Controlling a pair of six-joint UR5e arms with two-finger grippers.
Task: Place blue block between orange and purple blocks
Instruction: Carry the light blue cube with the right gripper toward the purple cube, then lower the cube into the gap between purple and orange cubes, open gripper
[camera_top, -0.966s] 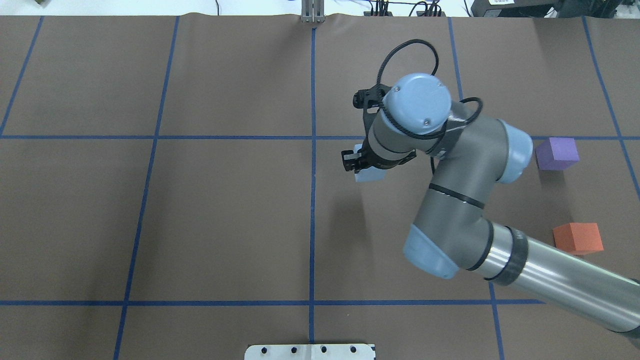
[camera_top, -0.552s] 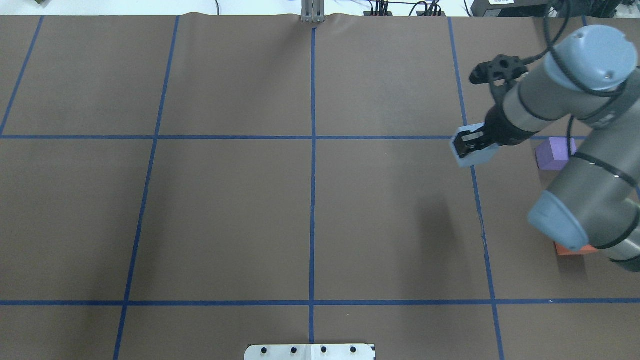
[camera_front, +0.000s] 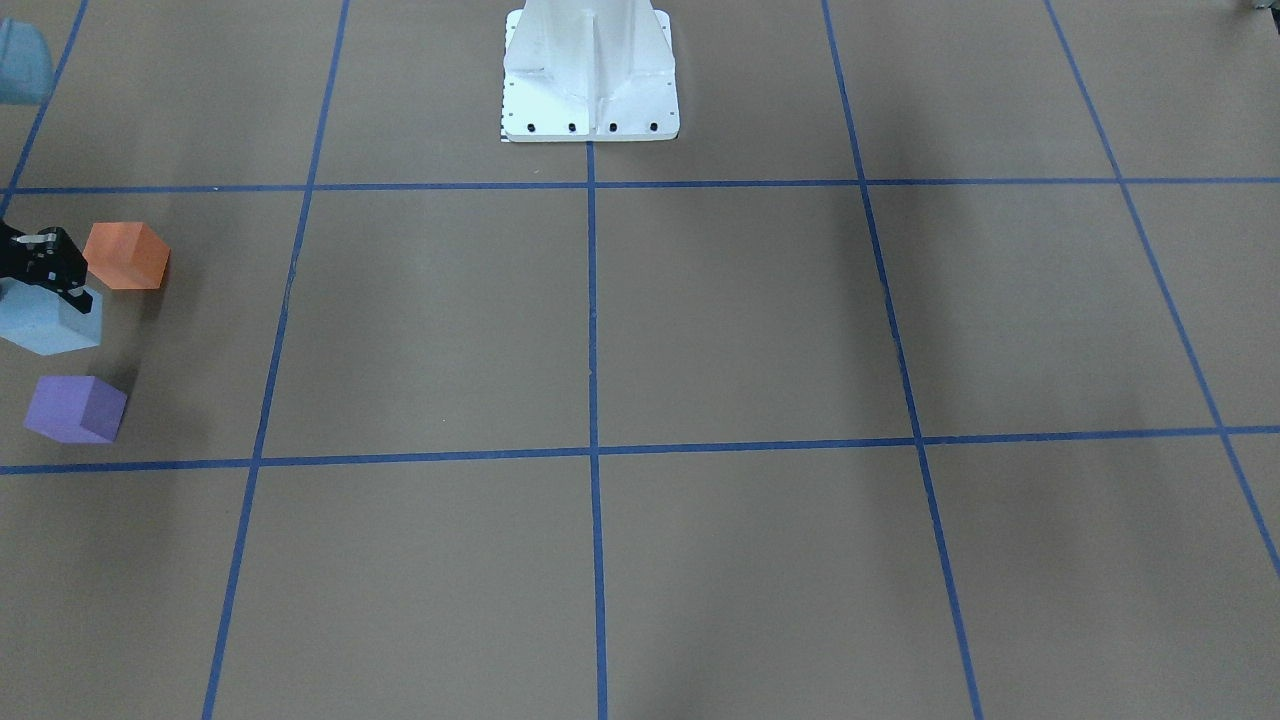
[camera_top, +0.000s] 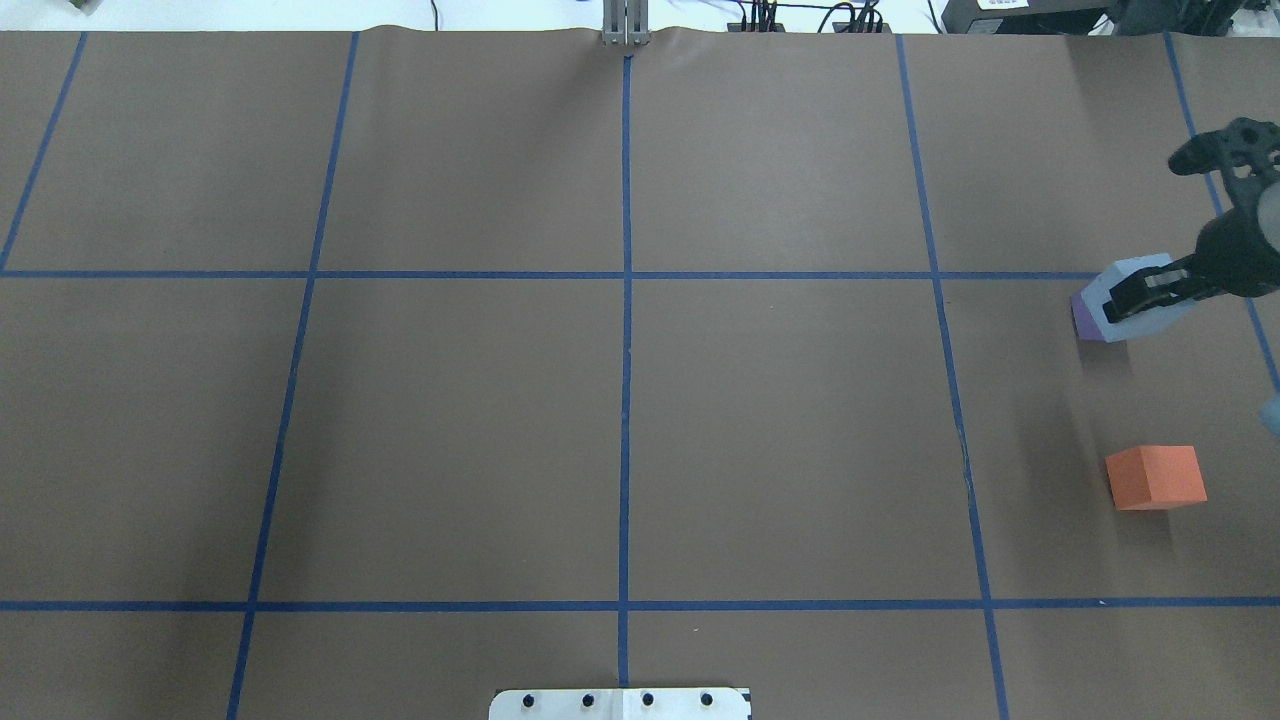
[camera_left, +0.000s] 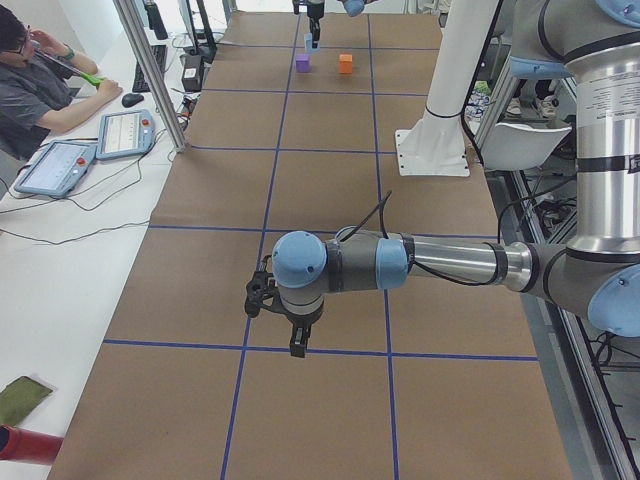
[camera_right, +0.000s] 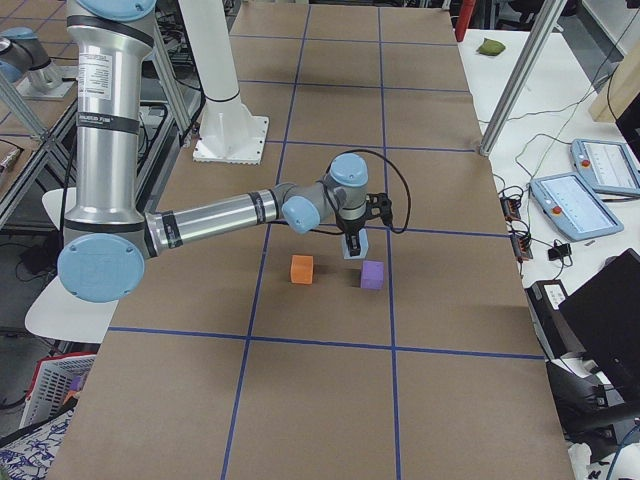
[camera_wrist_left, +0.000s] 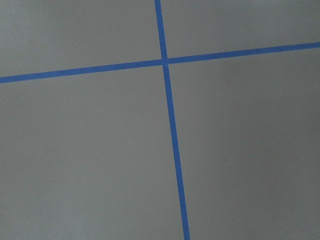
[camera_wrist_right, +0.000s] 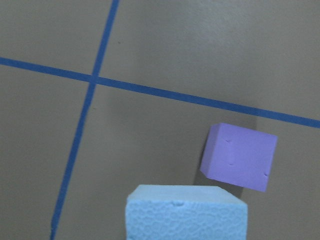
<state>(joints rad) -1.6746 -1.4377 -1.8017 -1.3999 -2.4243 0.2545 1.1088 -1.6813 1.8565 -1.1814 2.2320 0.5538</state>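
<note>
Overhead exterior: right hand (camera_top: 1140, 295) clamped on the blue block (camera_top: 1150, 318); purple block (camera_top: 1085, 322) just beyond the hand; orange block (camera_top: 1155, 477) in front of it, apart; whether the left hand (camera_left: 297, 345) is apart or together, I cannot tell.

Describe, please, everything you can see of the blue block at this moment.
The blue block is a pale blue cube, foam-like with a pebbled face. The right gripper clamps its top and seems to hold it above the table, over the gap between the orange block and purple block, touching neither.
</note>
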